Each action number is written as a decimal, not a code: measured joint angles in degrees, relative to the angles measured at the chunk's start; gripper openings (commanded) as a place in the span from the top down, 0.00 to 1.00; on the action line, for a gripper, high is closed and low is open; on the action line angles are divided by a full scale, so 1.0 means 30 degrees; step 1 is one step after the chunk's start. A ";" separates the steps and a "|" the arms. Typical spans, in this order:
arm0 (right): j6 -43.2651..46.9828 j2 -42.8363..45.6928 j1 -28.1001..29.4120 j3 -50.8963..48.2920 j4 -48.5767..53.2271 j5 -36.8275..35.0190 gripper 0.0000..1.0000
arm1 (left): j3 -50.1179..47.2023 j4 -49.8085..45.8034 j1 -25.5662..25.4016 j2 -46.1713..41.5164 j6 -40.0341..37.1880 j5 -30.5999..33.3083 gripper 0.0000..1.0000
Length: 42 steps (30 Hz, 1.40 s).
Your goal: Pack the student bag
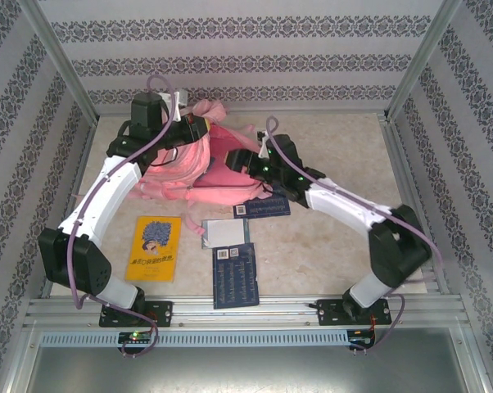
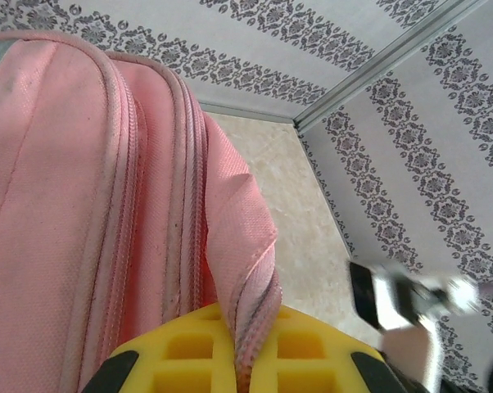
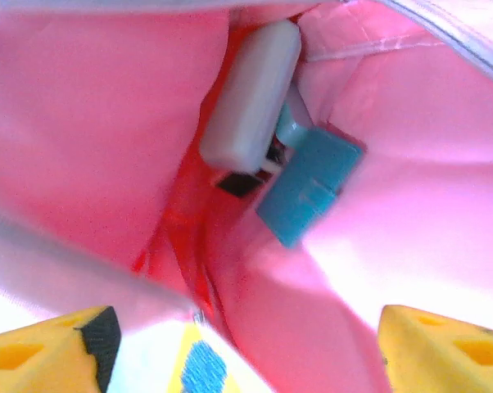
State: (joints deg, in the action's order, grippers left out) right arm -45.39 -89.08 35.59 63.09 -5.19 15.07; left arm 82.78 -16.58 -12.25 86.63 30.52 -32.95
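The student bag (image 1: 177,176) is a pink backpack lying at the back of the table, left of centre. My left gripper (image 1: 199,129) is at its far top edge. In the left wrist view this gripper (image 2: 245,356) is shut on a fold of the bag's zipped edge (image 2: 251,246). My right gripper (image 1: 240,160) reaches into the bag's mouth. Seen from the right wrist, the right gripper (image 3: 246,352) stands open inside the pink lining (image 3: 410,213). Deeper in lie a grey oblong item (image 3: 251,94) and a teal item (image 3: 308,184). The yellow and blue book shows beyond the bag's edge, on the table.
On the table in front of the bag lie a yellow book (image 1: 154,248), a white notebook (image 1: 227,233), a dark blue book (image 1: 235,275) and another dark blue book (image 1: 264,208) under the right arm. Patterned walls and metal posts close in the table.
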 measured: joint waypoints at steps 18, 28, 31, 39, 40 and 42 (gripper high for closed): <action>0.7125 -0.3453 0.4677 -0.3118 0.7220 0.0809 1.00 | -0.2521 0.1260 0.0000 -0.0364 0.0066 -0.0510 1.00; 0.6178 -0.0503 0.1530 -0.4736 0.8604 -0.7774 0.86 | -0.2849 0.1282 0.0000 -0.0685 0.0066 -0.0510 1.00; 0.6142 0.1843 0.1435 -0.5661 0.8480 -0.7839 0.62 | -0.3002 0.1348 0.0000 -0.0685 0.0102 -0.0532 1.00; 0.5486 0.5064 -0.0372 -0.6637 0.8036 -0.5741 0.34 | -0.3803 0.1406 -0.0517 -0.0605 0.0685 -0.0546 0.85; 0.5319 0.5064 -0.0699 -0.6856 0.8058 -0.5384 0.33 | -0.4058 0.1421 -0.0750 -0.0605 0.0736 -0.0503 0.75; 0.4991 0.5064 -0.1071 -0.7461 0.8102 -0.4583 0.33 | -0.4721 0.1545 -0.1290 -0.0605 0.1049 -0.0510 0.55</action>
State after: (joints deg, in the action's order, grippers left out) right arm -30.41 -73.89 32.38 40.71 19.11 1.32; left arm 68.62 -11.94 -16.12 84.82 33.67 -34.48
